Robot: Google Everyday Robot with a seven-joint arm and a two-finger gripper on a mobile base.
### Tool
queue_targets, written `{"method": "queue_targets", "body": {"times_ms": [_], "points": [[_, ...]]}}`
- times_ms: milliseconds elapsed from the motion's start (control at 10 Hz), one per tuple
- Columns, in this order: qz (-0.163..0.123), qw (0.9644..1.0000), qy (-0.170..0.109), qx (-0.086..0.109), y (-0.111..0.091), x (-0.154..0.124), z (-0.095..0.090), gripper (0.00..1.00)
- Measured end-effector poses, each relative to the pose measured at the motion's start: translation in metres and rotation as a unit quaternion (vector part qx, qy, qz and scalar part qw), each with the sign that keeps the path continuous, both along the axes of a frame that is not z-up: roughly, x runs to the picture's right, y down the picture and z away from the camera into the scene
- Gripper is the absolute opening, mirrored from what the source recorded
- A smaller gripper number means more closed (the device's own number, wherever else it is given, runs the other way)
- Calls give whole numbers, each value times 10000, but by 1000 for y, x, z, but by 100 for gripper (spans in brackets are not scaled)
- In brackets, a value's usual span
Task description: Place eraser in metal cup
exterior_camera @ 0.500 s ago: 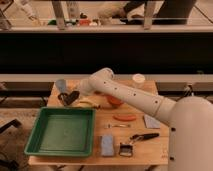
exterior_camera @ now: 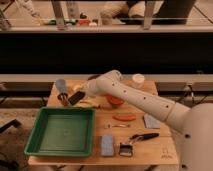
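My gripper [exterior_camera: 78, 96] is at the back left of the wooden table [exterior_camera: 160, 150], at the end of the white arm that reaches in from the right. It is open near the eraser [exterior_camera: 75, 98], a small black oblong block. The metal cup [exterior_camera: 63, 99], short and dark grey, stands just left of the eraser, close to touching it. The eraser is beside the cup's rim, not inside it.
A taller pale blue cup [exterior_camera: 61, 85] stands behind the metal cup. A green tray [exterior_camera: 60, 131] fills the front left. An orange bowl [exterior_camera: 116, 101], a white cup [exterior_camera: 138, 80], an orange stick [exterior_camera: 124, 117], a pale blue block [exterior_camera: 107, 145] and a black-handled brush [exterior_camera: 141, 137] lie to the right.
The gripper and the eraser stay beside the metal cup; I see at most a slight shift. Nothing else has moved.
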State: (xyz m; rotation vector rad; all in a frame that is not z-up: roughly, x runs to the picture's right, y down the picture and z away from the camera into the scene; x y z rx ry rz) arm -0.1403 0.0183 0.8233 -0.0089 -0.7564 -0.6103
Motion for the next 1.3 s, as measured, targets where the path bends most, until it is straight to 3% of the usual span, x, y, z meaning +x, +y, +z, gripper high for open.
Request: {"method": "queue_targets", "body": {"times_ms": [200, 600, 900, 1300], "points": [[85, 9998, -153, 45, -1, -28, 1, 74], [561, 9972, -468, 157, -1, -55, 1, 33], [453, 9976, -511, 138, 4, -64, 2, 4], [231, 9989, -402, 35, 8, -65, 7, 0]]}}
